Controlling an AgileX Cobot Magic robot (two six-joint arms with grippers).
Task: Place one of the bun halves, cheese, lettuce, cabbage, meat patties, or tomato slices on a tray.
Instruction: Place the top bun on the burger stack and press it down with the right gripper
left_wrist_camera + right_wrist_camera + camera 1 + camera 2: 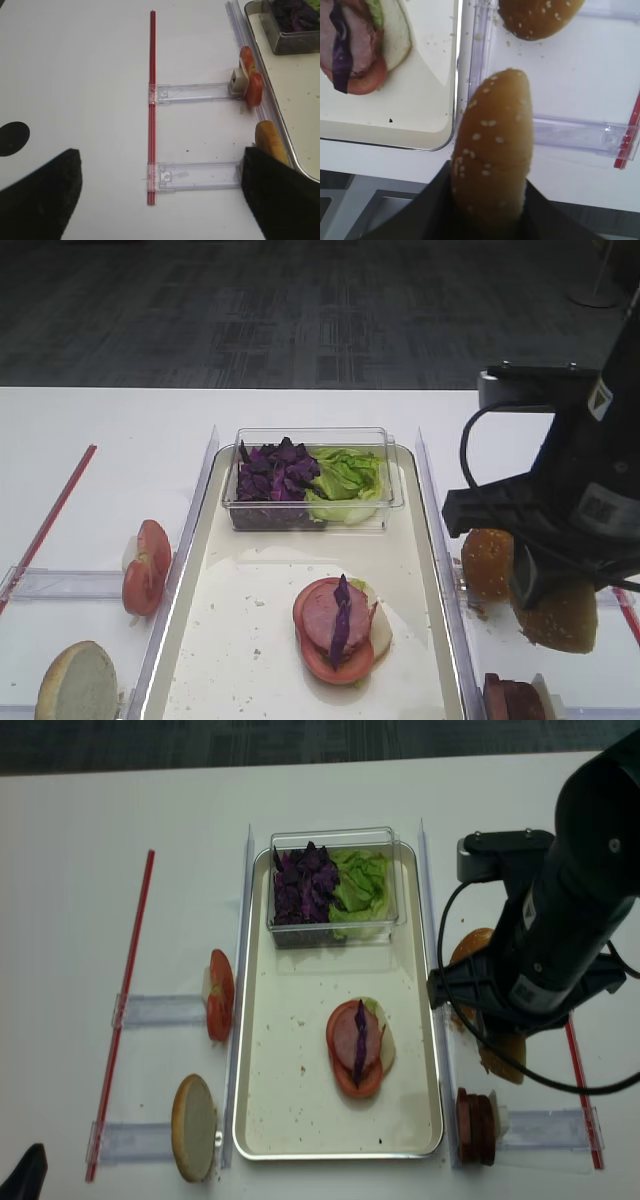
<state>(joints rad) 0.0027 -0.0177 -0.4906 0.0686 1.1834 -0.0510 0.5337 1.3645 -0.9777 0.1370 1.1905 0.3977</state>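
As the right gripper (490, 220) is clamped only on the bun's (492, 150) edge, it may slip before the tray (395, 125).

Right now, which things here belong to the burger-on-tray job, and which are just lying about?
In the job:
- held bun top, in the right gripper
- tray
- stack on the tray
- cabbage
- lettuce
- tomato slices
- meat patties

Lying about:
- second bun top
- cut bun half
- red strip
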